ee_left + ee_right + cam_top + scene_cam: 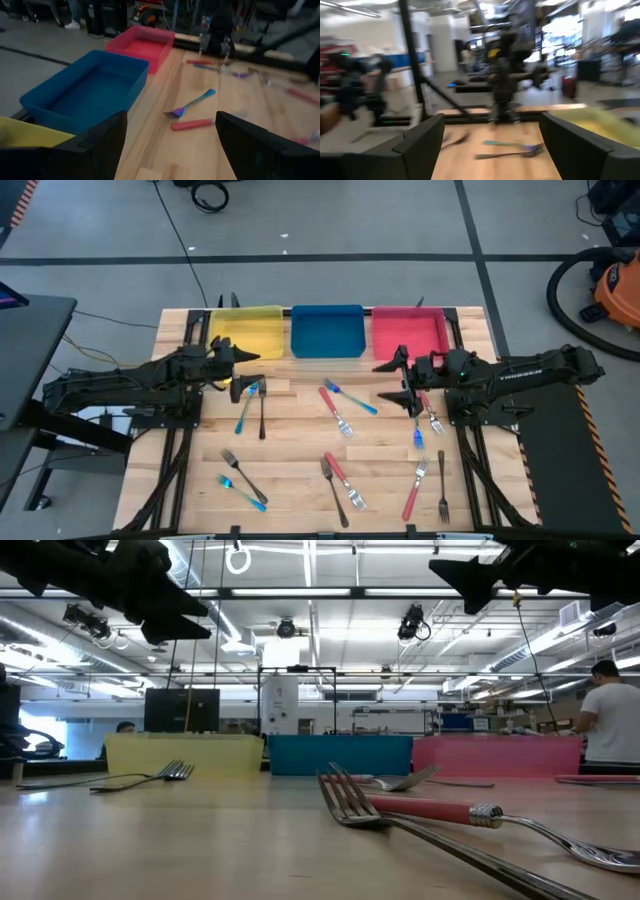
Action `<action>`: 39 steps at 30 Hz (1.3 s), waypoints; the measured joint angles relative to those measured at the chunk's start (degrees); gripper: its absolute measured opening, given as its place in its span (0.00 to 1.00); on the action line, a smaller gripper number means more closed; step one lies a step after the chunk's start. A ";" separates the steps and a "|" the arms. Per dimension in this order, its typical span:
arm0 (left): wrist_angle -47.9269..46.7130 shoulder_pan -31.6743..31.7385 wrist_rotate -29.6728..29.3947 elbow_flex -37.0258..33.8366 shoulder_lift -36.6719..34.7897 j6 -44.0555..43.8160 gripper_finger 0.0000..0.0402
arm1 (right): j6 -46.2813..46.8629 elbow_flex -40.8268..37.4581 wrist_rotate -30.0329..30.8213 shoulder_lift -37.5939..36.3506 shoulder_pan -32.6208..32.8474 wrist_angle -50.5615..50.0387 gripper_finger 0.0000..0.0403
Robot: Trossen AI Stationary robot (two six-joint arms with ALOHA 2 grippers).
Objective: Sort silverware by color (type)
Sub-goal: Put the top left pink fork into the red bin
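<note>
The silverware (336, 410) lies scattered flat across the wooden tabletop (300, 450), none of it in a bin. Near the left arm a blue-handled fork (245, 412) and a dark fork (262, 412) lie side by side. In the middle, a red-handled fork (334, 408) lies just beside another blue-handled fork (352, 396), the two making a shallow V (the left wrist view shows this pair too). Toward the front edge a dark fork (243, 473) crosses close to a small blue one (244, 492), and a red-handled fork (345, 480) lies against a dark fork (333, 491). At the front right a red-handled fork (414, 490) lies beside a dark fork (442, 485). More forks lie under the right arm, partly hidden by it.

Along the back edge three bins stand in a row, not quite touching: a yellow bin (247, 332), a blue bin (327, 331) and a red bin (409, 332).

The left hand (243, 370) hangs above the tabletop just in front of the yellow bin, fingers spread and holding nothing. The right hand (396, 381) hangs in front of the red bin, pointing toward the middle, also spread wide and empty

A person in a white shirt (611, 728) stands in the room behind the tabletop
</note>
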 joint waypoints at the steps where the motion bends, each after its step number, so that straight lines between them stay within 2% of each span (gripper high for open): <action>1: 1.31 0.00 -0.03 0.00 0.34 -1.20 0.76 | 1.38 0.00 -0.83 0.16 0.53 0.07 0.83; 5: 3.07 0.00 -0.01 0.04 1.21 -2.56 0.76 | 10.49 0.00 -1.53 0.10 1.89 -0.88 0.83; 10: 3.50 0.00 -0.01 0.04 1.45 -2.45 0.76 | 28.30 0.00 -0.98 0.15 1.98 -3.76 0.83; 16: 3.60 0.00 -0.01 0.04 1.43 -2.29 0.76 | 44.72 -0.02 5.87 1.63 1.98 -10.23 0.83; 20: 3.87 0.00 -0.01 0.04 1.43 -2.27 0.76 | 53.40 -0.02 7.95 4.96 1.93 -11.44 0.83; 30: 5.48 0.00 -0.01 0.04 1.43 -2.21 0.76 | 65.98 -0.02 8.03 15.63 3.26 -10.43 0.83; 39: 5.37 0.00 -0.02 0.04 1.43 -2.21 0.76 | 74.86 0.00 8.25 25.67 7.29 -2.11 0.83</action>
